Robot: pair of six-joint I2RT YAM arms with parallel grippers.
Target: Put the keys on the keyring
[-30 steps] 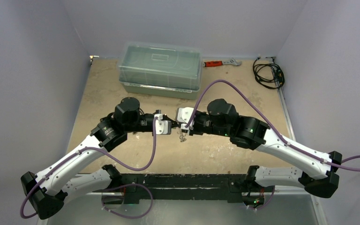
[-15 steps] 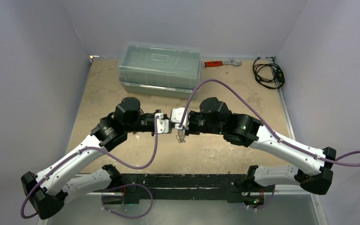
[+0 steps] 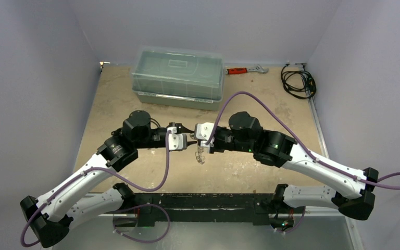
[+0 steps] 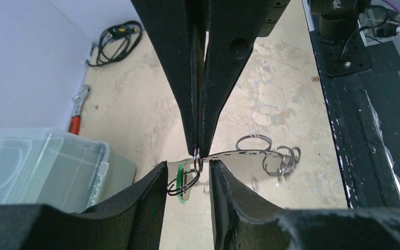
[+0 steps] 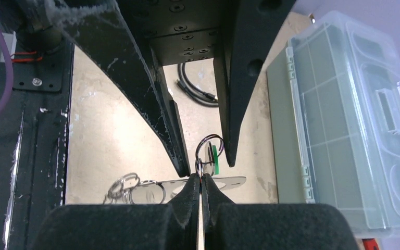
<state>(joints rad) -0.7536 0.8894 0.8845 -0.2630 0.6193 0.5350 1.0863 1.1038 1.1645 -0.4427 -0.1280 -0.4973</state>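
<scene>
The job looks mid-way, at a hand-over above the middle of the table. The right gripper (image 5: 200, 179) has its jaws pressed tight together on the thin wire loop of the keyring (image 4: 179, 183), pinching it at the loop's 3 o'clock edge and holding it off the tabletop. The left gripper (image 4: 189, 172) faces it with its jaws narrowly parted. They stand to either side of the same loop without clamping it, though the loop may brush one finger. The green-headed key (image 5: 215, 159) hangs at this loop and seems to be on it, but whether the wire really passes through its eye cannot be told. The flat tag (image 5: 224, 183) runs sideways from the pinch point, with a cluster of small rings (image 4: 281, 159) at its far end. A silver key can be made out beside the green one at the loop, but it is unclear whether it is threaded. Judging by this, at most these two keys are done, and the remaining keys are left to find and thread. The clear plastic box (image 3: 178, 77) sits at 12 o'clock and plays no part.
</scene>
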